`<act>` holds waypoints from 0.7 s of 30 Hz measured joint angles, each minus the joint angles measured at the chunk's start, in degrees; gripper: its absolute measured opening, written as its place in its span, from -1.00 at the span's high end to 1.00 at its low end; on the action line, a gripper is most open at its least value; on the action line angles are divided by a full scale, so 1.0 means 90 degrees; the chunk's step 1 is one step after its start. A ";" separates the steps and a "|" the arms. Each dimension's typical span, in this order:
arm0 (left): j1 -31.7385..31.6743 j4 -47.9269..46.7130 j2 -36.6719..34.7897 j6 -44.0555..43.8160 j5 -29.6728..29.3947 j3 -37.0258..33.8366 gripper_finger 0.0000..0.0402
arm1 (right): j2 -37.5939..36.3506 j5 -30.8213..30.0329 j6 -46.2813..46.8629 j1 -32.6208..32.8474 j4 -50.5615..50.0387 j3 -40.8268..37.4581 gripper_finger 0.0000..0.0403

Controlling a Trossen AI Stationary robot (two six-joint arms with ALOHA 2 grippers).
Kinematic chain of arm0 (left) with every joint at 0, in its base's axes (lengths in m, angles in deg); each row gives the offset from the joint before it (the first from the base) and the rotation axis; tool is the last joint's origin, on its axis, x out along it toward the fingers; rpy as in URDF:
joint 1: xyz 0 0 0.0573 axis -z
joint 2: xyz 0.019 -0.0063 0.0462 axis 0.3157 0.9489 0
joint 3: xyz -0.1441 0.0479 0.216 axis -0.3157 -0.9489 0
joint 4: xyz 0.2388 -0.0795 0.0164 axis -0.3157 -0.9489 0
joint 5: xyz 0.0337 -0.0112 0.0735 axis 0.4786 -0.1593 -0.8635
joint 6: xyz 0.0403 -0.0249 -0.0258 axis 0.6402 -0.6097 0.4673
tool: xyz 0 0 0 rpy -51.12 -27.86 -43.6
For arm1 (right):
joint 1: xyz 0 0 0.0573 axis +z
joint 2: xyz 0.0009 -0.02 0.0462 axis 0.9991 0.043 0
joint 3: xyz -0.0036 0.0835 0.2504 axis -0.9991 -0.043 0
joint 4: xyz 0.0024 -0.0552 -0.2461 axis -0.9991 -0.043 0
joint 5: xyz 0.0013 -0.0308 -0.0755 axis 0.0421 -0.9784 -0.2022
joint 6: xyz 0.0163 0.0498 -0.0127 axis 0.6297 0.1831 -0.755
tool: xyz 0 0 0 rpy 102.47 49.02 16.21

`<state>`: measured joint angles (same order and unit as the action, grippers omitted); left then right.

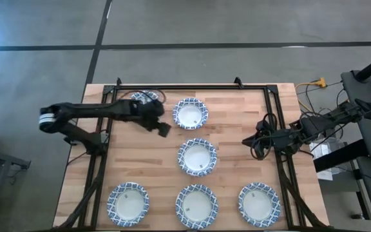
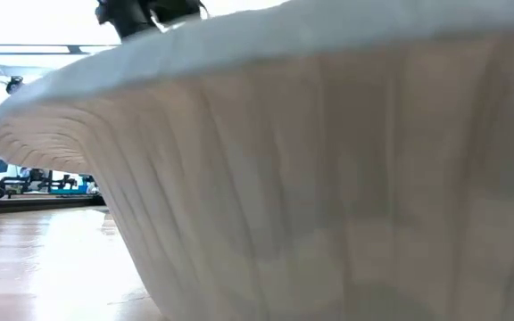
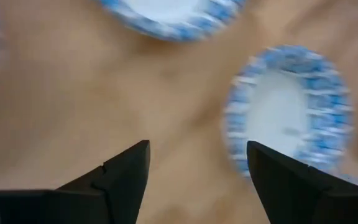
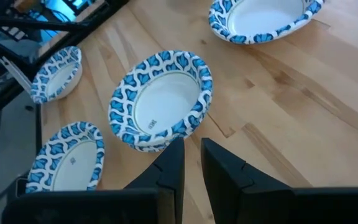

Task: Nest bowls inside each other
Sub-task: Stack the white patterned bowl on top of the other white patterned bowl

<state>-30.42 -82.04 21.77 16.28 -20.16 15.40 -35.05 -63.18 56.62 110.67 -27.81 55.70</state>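
Observation:
Several blue-and-white patterned bowls stand apart on their bases on the wooden table (image 1: 237, 116): one at the far left (image 1: 144, 97) half under my left arm, one at the far middle (image 1: 190, 113), one in the middle (image 1: 197, 156), and three along the near edge (image 1: 128, 202) (image 1: 196, 203) (image 1: 259, 203). My left gripper (image 1: 164, 129) (image 3: 197, 168) is open and empty above bare wood, between the far left and far middle bowls. My right gripper (image 1: 245, 141) (image 4: 192, 155) is shut and empty, right of the middle bowl (image 4: 160, 102).
A black frame (image 1: 275, 129) runs around the table's sides and far edge. Cables and equipment (image 1: 327, 129) lie off the right edge. In the low view one bowl's outer wall (image 2: 328, 178) fills nearly the whole picture. Bare wood lies between the bowls.

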 joint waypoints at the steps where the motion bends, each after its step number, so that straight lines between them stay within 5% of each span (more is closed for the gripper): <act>1: -0.0024 -0.0265 -0.0189 0.0156 -0.0339 -0.0014 -0.25 | 0.0008 0.0000 -0.0023 -0.0001 0.0045 0.0002 0.76; 10: -0.0116 -0.0376 -0.1165 0.3736 -0.1888 -0.0564 -0.25 | 0.0166 -0.0394 0.0039 -0.0032 0.0209 0.0000 0.76; 16: -0.0131 -0.0084 -0.1066 0.5821 -0.2604 -0.1499 -0.25 | 0.0370 -0.0785 0.0344 -0.0032 0.0871 0.0000 0.76; 21: -0.0167 0.0218 -0.0736 0.6843 -0.3846 -0.2159 -0.25 | 0.0709 -0.0941 0.0381 -0.0032 0.1577 -0.0002 0.76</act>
<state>-31.92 -80.08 15.14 77.86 -54.78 -4.03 -28.67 -71.65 60.05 110.39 -13.62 55.68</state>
